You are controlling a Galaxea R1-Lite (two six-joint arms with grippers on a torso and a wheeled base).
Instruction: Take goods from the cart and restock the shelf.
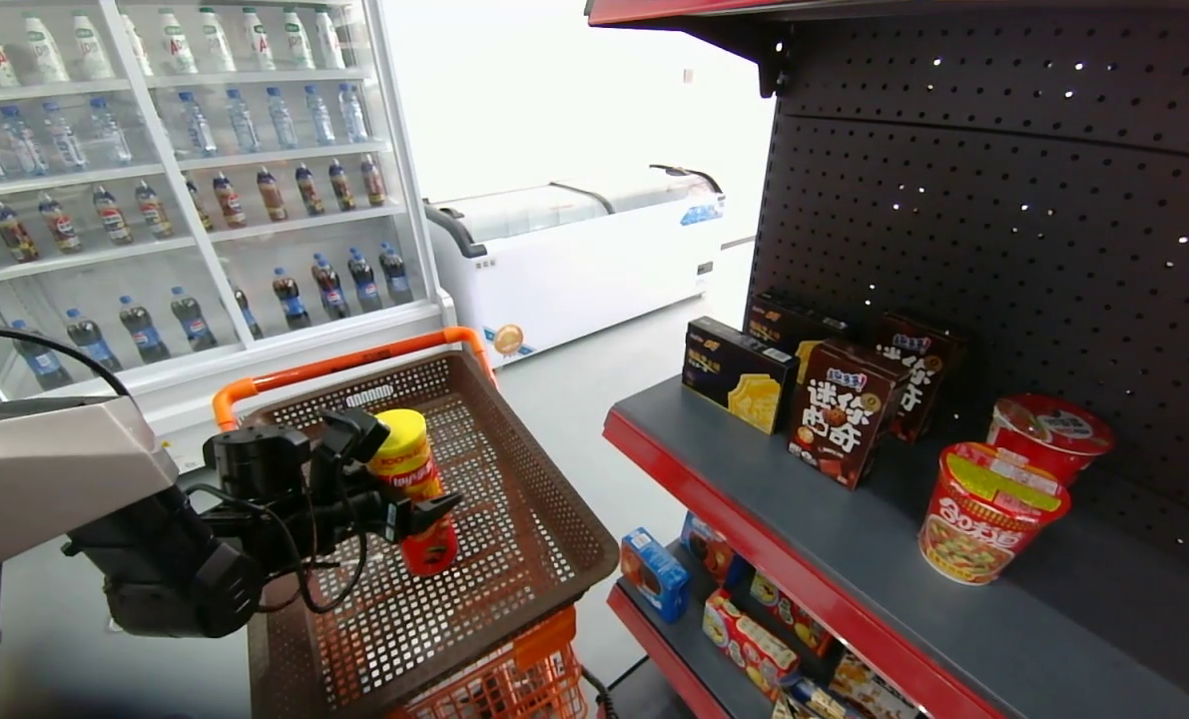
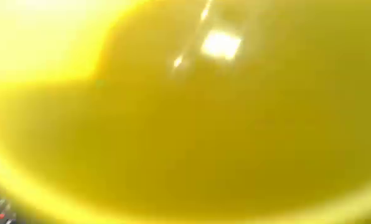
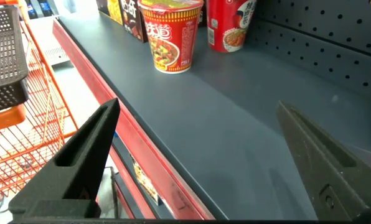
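While your left gripper is open around the yellow-lidded can inside the cart basket, you look to be at the pick-up step.
Next, grip the can, lift it clear of the basket rim and carry it to the bare shelf board near the cup noodles. Your right gripper hangs spread wide over that board, holding nothing.

Grey shelf with boxes, noodle cups
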